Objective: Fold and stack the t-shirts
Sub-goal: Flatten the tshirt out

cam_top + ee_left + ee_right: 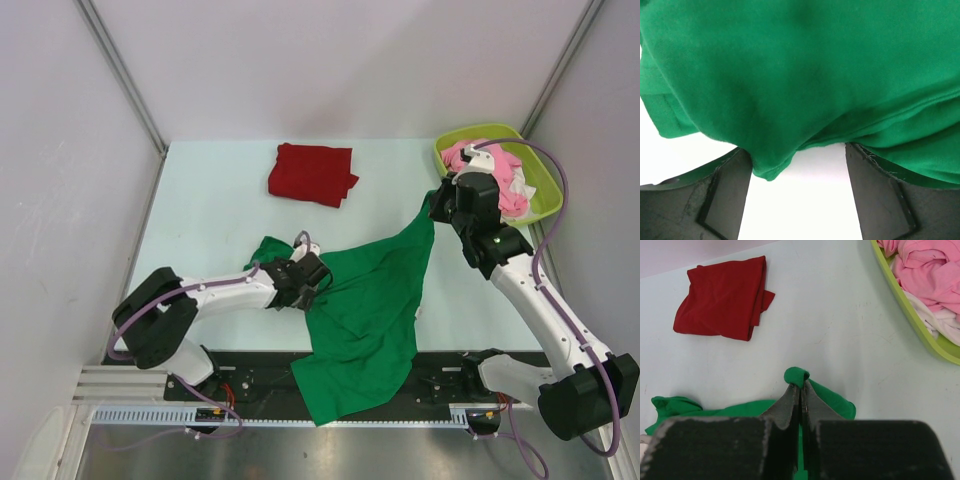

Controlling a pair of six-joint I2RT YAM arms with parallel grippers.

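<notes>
- Table (205,215): a smooth, pale, matte top.
- Left gripper (308,280): low over the green shirt's left part. In the wrist view its flat black fingers (725,197) stand well apart, and a soft rounded fold of the cloth droops into the gap between them, with bare table showing below.
- Red shirt (312,173): dark red cotton, folded into a rough, thick square with loose layered edges. It lies flat at the far middle of the table, well apart from the green one.
- Green shirt (370,310): bright green, soft and creased. It is spread in a wide slanting sheet from a bunched lump by the left gripper up to the right gripper. Its near end hangs over the table's near edge and across the black rail.
- Right gripper (440,205): its fingers are pressed together on a corner of the green shirt, and a small nub of cloth (797,375) pokes out past the tips.
- Bin (545,180): lime plastic with rounded corners, at the far right. It holds a crumpled pink garment (930,270) over a white cloth (946,324).
</notes>
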